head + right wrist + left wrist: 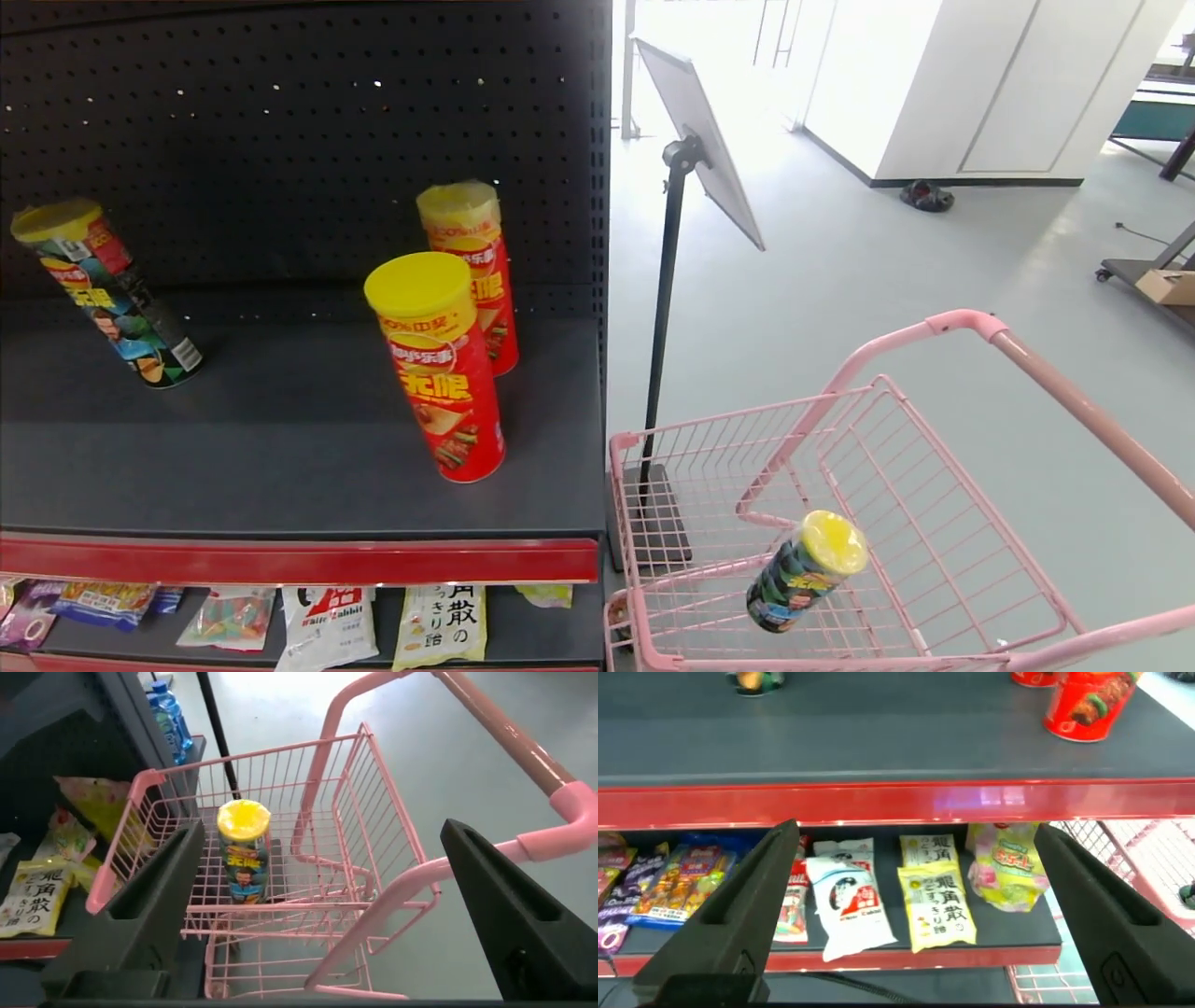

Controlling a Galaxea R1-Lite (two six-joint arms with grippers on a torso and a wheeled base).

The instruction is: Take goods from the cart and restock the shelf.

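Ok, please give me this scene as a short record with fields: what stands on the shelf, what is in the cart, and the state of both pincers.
upper shelf: front red can near the edge; rear red can by the back panel; dark can at the left end
cart: pink, holds one cart can, dark with a yellow lid, standing
lower shelf: snack bags
left pincer: open, empty, facing the lower shelf
right pincer: open, empty, facing the cart
left to restock: the cart can

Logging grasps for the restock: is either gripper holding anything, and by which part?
Nothing held: left gripper and right gripper both open, empty; can sits in the cart.
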